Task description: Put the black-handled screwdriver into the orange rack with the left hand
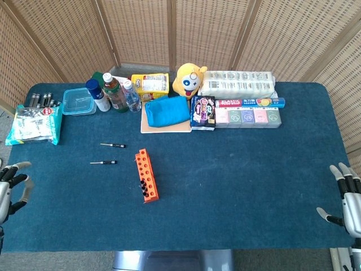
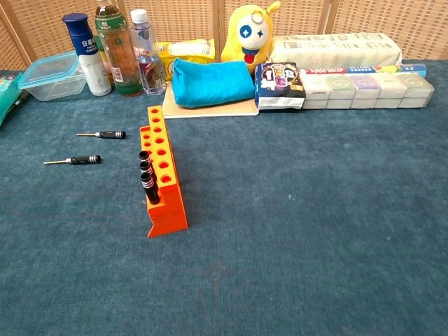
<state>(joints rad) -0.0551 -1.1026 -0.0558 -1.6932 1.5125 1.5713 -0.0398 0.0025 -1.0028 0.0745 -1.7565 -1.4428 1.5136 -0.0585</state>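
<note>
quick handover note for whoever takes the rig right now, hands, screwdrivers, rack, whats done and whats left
Left hand: at the table's near left corner, holding nothing, fingers partly curled.
Right hand: at the near right edge, holding nothing, fingers apart.
Orange rack: upright mid-table, three black-handled drivers already standing in its near-end holes.
Two loose black-handled screwdrivers lie flat on the cloth left of the rack: nearer screwdriver and farther screwdriver, neither touched.
Done: nothing of this placement yet.
Left: reach with the left hand, pick up a loose screwdriver, stand it in a free rack hole.
</note>
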